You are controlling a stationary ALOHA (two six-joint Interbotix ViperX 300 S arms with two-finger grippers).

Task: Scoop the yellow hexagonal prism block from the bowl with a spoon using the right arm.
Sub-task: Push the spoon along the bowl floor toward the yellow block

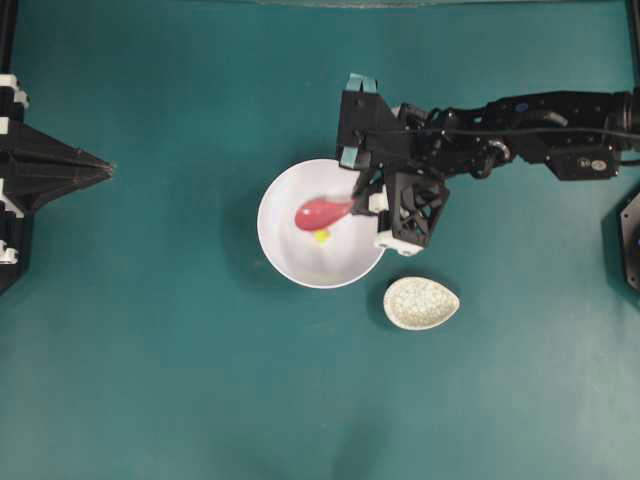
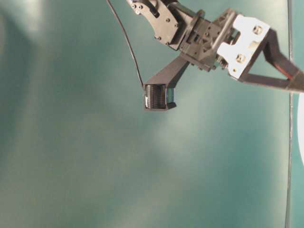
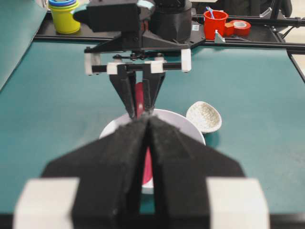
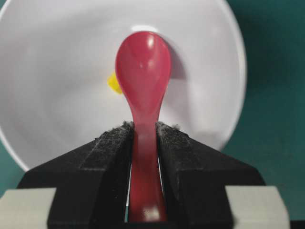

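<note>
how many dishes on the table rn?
2. The white bowl sits mid-table, with the spoon and yellow block over or in it. The small speckled dish lies just beside its lower right. None seem hidden.

Black arms [image 1: 540, 125] (white fittings, teal patches)

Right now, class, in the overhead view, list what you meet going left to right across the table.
Left tool → white bowl, with the pink-red spoon and yellow block inside it → speckled egg-shaped dish.
</note>
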